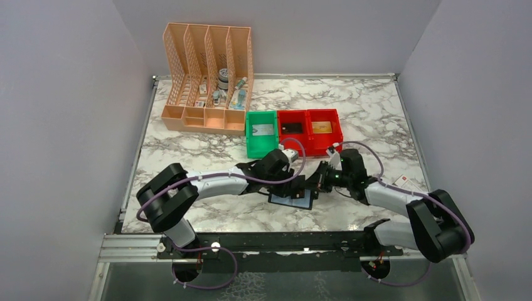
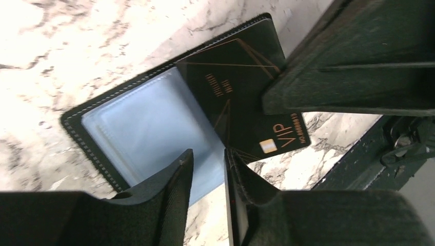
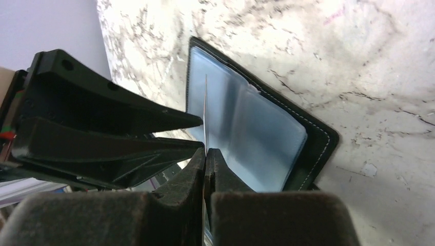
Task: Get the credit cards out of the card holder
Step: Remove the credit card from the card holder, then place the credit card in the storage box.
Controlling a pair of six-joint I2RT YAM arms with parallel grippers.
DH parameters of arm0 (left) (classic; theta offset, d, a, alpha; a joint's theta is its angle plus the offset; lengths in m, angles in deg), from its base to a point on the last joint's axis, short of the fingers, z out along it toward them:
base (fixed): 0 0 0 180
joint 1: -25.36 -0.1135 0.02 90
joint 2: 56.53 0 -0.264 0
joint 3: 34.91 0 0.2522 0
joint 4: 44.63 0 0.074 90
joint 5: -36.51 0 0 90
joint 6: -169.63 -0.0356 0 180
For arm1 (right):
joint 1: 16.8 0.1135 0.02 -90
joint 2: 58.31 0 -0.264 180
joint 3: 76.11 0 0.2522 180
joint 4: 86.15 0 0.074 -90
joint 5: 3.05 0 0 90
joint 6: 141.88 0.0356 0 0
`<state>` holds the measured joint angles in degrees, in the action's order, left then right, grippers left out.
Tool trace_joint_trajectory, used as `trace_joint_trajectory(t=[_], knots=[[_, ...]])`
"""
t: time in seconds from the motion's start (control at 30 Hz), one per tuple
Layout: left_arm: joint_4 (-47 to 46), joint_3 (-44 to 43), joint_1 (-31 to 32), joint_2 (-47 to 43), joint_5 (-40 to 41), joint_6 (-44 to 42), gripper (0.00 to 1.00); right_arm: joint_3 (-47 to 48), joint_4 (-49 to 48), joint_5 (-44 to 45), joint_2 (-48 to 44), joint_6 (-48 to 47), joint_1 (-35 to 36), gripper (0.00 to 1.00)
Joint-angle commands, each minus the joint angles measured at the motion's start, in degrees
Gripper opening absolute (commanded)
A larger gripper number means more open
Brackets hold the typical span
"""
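Observation:
The black card holder (image 1: 290,200) lies open on the marble, its grey-blue panels (image 2: 138,123) facing up; it also shows in the right wrist view (image 3: 256,133). A black credit card (image 2: 241,87) with gold VIP lettering is out of the holder, held above it. My right gripper (image 3: 206,151) is shut on this card, which shows edge-on (image 3: 205,107) between the fingers. My left gripper (image 2: 209,154) rests at the holder's near edge, its fingers a narrow gap apart with nothing between them. In the top view both grippers, left (image 1: 303,185) and right (image 1: 320,182), meet over the holder.
A green bin (image 1: 261,133) and two red bins (image 1: 293,128) (image 1: 325,128) stand behind the grippers, one red bin holding a tan card. A peach lattice organizer (image 1: 207,81) is at the back left. A white card with a red mark (image 1: 401,181) lies at the right.

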<state>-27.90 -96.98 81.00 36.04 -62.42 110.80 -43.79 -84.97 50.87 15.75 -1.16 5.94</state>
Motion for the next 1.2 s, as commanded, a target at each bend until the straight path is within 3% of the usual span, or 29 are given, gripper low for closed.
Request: trace_joint_trajectory(t=[0.0, 0.3, 0.43, 0.6, 0.9, 1.03, 1.17], knots=[[3.73, -0.51, 0.35, -5.30, 8.05, 0.29, 0.33, 1.09, 5.42, 5.23, -6.29, -3.52, -0.31, 0.01], [7.57, 1.19, 0.18, -13.73, 15.42, -1.99, 0.49, 1.49, 10.53, 16.99, -24.17, -8.18, -0.25, 0.01], [9.24, 0.89, -0.44, -16.31, 18.01, -2.25, 0.62, 1.70, 8.92, 19.37, -29.44, -11.50, -0.32, 0.01], [13.72, -1.53, -3.06, -18.95, 19.58, -3.32, 0.80, 2.08, 5.96, 20.42, -31.77, -14.31, -0.24, 0.01], [20.09, -1.50, -17.39, -27.75, 17.60, -5.82, 0.90, 4.18, 0.97, 21.17, -31.99, -21.33, -0.24, 0.01], [23.05, -1.14, -22.58, -32.52, 21.07, -7.58, 0.98, 6.49, 0.74, 22.07, -30.67, -25.44, -0.29, 0.01], [25.10, -0.48, -24.61, -35.94, 26.14, -9.39, 0.99, 8.06, -0.35, 21.44, -29.31, -28.32, -0.31, 0.01]])
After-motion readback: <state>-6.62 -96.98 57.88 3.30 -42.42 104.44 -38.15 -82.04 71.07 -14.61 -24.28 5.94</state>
